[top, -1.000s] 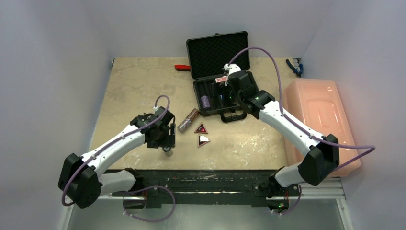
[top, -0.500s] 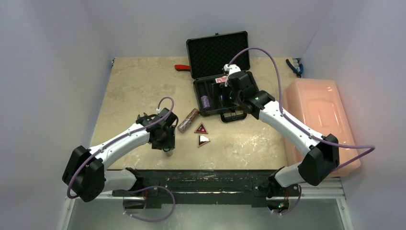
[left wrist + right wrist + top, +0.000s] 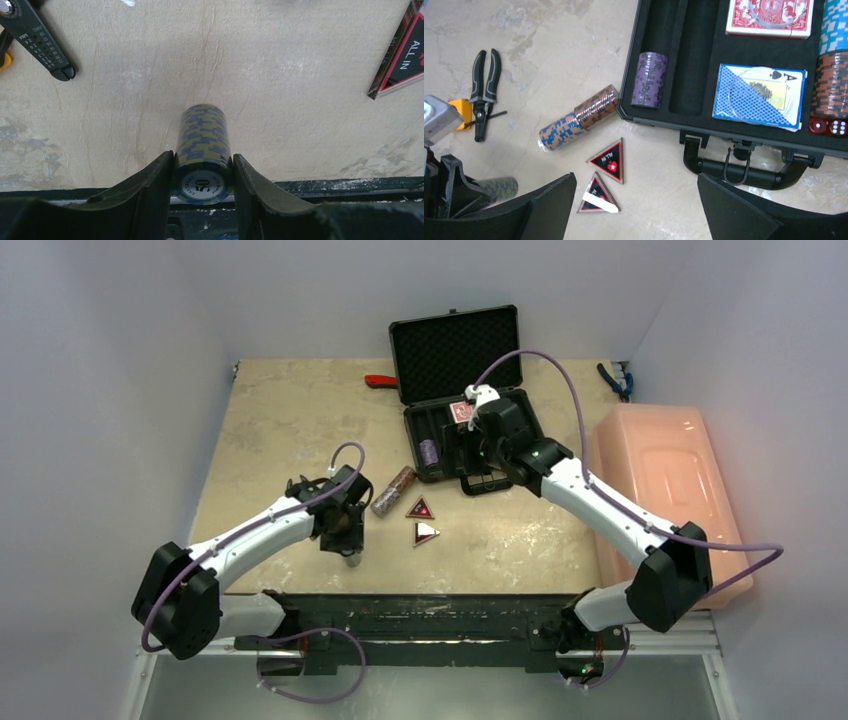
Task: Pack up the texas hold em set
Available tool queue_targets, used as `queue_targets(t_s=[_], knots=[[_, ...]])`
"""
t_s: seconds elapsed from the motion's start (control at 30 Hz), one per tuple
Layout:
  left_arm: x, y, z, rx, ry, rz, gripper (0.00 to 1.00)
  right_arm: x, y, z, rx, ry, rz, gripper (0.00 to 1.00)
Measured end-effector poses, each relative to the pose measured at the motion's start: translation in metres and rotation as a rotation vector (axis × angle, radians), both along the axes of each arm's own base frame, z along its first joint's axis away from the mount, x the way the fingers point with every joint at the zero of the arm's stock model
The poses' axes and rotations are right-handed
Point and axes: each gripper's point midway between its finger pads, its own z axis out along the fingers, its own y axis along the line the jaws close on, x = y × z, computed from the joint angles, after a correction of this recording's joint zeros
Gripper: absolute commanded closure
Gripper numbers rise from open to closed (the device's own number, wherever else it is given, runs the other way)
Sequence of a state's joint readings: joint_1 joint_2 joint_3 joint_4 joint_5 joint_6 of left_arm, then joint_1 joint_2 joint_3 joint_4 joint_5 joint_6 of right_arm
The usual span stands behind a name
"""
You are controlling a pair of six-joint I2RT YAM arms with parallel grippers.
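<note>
Black foam lined the open briefcase (image 3: 694,60) at the far side of the table (image 3: 270,420), where packing of the Texas hold 'em set looked roughly half done. Already in its compartments lay a purple chip stack (image 3: 649,80), a red card deck (image 3: 769,15), a blue card deck (image 3: 759,95), pale blue chips (image 3: 834,25), reddish-brown chips (image 3: 831,82) and red dice (image 3: 828,126).

Near the table's front edge, the left gripper (image 3: 202,167) had its fingers (image 3: 157,180) clamped on either side of an olive-and-blue chip stack (image 3: 202,145) marked 50. Whether the stack touched the table could not be told. The right gripper (image 3: 636,177) hovered above the case's handle (image 3: 739,172), its fingers spread wide with nothing between them.

Outside the case, a brown-and-blue chip stack (image 3: 579,117) lay just beside the front left corner, with two triangular markers (image 3: 609,161) close by. Those pieces and the gripped stack appeared left to stow before the lid (image 3: 455,345) could be shut. Pliers (image 3: 484,90) and a pink bin (image 3: 670,480) sat apart.
</note>
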State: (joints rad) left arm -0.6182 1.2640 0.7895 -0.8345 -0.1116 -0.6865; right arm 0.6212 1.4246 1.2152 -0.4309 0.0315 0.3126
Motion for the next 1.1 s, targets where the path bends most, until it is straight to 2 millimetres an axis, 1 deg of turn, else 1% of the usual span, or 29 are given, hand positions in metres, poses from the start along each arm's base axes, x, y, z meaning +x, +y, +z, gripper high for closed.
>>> queue_targets(t_s=[0.1,0.23,0.37,0.53,0.63,0.7,0.77,0.93,1.0,1.1], knots=[[-0.002,0.002,0.004,0.013,0.011,-0.016,1.00,-0.006,-0.003,-0.001,0.009,-0.009,0.005,0.01],[0.000,0.001,0.021,0.010,-0.005,-0.043,1.00,-0.018,-0.005,0.014,0.054,-0.067,0.019,0.01],[0.011,-0.005,0.050,-0.016,-0.057,-0.079,1.00,-0.032,-0.001,0.027,0.108,-0.126,0.056,0.01],[0.023,-0.012,0.082,-0.035,-0.114,-0.145,1.00,-0.047,0.005,0.026,0.149,-0.158,0.115,0.01],[0.026,-0.016,0.097,-0.046,-0.136,-0.188,1.00,-0.058,0.009,0.025,0.168,-0.174,0.164,0.01],[0.028,-0.018,0.107,-0.055,-0.148,-0.225,1.00,-0.064,0.015,0.027,0.174,-0.192,0.206,0.01],[0.030,-0.022,0.116,-0.067,-0.163,-0.267,1.00,-0.075,0.027,0.031,0.178,-0.220,0.273,0.01],[0.039,-0.031,0.135,-0.079,-0.197,-0.361,1.00,-0.110,0.059,0.037,0.205,-0.291,0.473,0.02],[0.043,-0.036,0.142,-0.090,-0.214,-0.403,1.00,-0.121,0.065,0.039,0.223,-0.325,0.536,0.02],[0.045,-0.043,0.148,-0.114,-0.232,-0.462,1.00,-0.129,0.067,0.041,0.245,-0.387,0.594,0.03]])
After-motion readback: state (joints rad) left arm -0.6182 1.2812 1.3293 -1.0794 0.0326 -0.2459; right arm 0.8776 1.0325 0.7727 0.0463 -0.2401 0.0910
